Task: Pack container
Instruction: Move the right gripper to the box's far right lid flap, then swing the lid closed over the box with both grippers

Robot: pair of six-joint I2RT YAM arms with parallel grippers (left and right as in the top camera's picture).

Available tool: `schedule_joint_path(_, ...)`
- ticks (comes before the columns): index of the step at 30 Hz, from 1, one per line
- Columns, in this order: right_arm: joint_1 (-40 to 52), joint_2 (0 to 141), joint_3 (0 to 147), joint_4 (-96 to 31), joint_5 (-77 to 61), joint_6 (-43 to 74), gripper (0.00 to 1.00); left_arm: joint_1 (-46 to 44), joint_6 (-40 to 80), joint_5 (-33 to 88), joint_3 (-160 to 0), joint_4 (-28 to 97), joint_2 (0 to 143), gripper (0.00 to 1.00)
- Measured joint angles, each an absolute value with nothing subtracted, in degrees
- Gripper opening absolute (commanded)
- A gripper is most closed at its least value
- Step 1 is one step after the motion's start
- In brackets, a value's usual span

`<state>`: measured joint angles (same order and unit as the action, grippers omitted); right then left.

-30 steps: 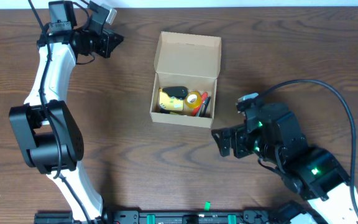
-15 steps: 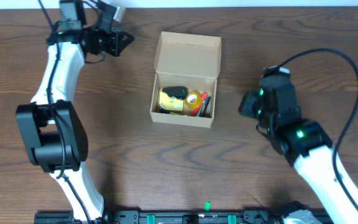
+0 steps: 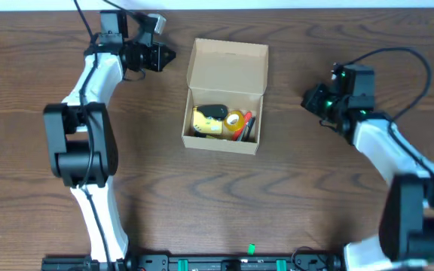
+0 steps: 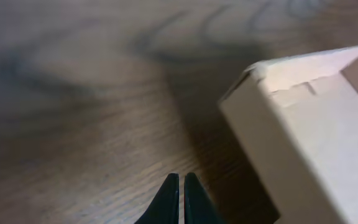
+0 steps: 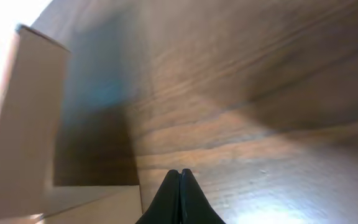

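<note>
The container (image 3: 221,143), a tan cardboard box, stands mid-table with its flap lid (image 3: 229,66) open and leaning back. Inside lie a yellow item (image 3: 204,125), a black item (image 3: 215,111), a yellow tape roll (image 3: 234,119) and red pens (image 3: 248,123). My left gripper (image 3: 169,54) is shut and empty, just left of the lid; in the left wrist view its fingertips (image 4: 181,185) hover over the wood beside the container's corner (image 4: 303,118). My right gripper (image 3: 308,100) is shut and empty, right of the box; the right wrist view shows the container's wall (image 5: 23,118) to the left of the gripper (image 5: 179,175).
Dark wooden table (image 3: 164,203) all around the box. The table's far edge (image 3: 277,6) runs just behind the lid. A black rail (image 3: 224,263) lies along the front edge. Cables (image 3: 398,56) trail from the right arm.
My left gripper has swung right toward the lid. The right arm has moved from the front right up to the box's right side, and its gripper has closed.
</note>
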<state>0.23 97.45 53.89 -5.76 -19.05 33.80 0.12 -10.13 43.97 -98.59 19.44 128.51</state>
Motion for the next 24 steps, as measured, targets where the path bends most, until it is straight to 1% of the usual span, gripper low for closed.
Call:
schedule_joint_path(3, 0.21, 104.03, 56.82, -5.37, -22.5, 33.98, 0.01, -0.12, -7.29, 45.21, -101.91, 19.4, 132.75, 0.06)
schedule_joint_path(7, 0.23, 113.86, 65.76, -4.99, -27.83, 34.13, 0.01, -0.73, -2.83, 48.36, -107.98, 19.29, 138.19, 0.06)
schedule_joint_path(11, 0.27, 119.55, 71.83, -4.86, -32.08, 34.26, 0.01, -1.17, 0.3, 51.27, -110.8, 19.27, 140.94, 0.06)
schedule_joint_path(14, 0.93, 121.93, 74.65, -4.38, -34.81, 34.39, 0.01, -1.5, 1.72, 52.77, -110.89, 19.33, 141.6, 0.06)
schedule_joint_path(24, 5.89, 122.43, 77.87, 4.34, -42.11, 35.81, 0.01, -1.85, 3.05, 59.66, -110.93, 19.33, 141.67, 0.06)
